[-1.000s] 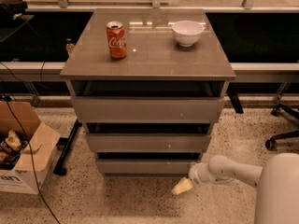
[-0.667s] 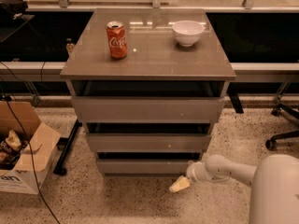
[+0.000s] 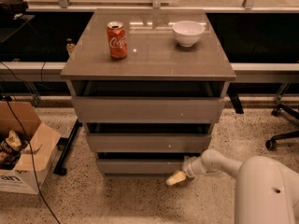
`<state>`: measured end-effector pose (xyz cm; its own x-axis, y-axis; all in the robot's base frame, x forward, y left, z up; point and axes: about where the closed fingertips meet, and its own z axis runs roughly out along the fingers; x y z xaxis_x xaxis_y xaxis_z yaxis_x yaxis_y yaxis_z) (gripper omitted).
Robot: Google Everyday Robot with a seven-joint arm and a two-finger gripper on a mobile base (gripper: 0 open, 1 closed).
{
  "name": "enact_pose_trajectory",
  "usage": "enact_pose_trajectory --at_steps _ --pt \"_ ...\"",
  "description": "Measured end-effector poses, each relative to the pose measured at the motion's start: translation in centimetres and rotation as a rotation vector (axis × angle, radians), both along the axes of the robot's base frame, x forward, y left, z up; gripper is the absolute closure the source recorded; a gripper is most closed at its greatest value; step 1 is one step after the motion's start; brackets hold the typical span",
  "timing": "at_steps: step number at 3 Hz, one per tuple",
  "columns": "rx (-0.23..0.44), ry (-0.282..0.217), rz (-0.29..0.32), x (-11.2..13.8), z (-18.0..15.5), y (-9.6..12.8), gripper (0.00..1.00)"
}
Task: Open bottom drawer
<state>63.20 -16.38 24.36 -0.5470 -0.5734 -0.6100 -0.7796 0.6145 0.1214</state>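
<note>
By the bottom drawer [image 3: 142, 166] — lowest of three — sits one gripper [image 3: 176, 178].

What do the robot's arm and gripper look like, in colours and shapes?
The arm is smooth, white and tubular with a rounded joint. It widens into a bulky white shell marked by one small dark dot. No cables or lettering show on it. The gripper, near the floor at the right end of the bottom drawer, is a pale cream-yellow tip.

Three drawers [image 3: 147, 109], one can [image 3: 117, 40], bowl [image 3: 188, 32] and floor-level tool [image 3: 177, 178].
</note>
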Motion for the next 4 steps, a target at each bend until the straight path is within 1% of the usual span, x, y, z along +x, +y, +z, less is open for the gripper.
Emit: enact_pose_trajectory --at_steps 1,2,3,4 --pt "0.008 0.01 0.008 1.7 -1.2 0.3 0.0" --pt "0.015 0.041 0.01 2.7 -2.9 0.5 0.0" --pt "0.011 0.088 0.011 2.4 -4.5 0.4 0.27" --pt "0.011 0.088 0.011 2.4 -4.5 0.4 0.5"
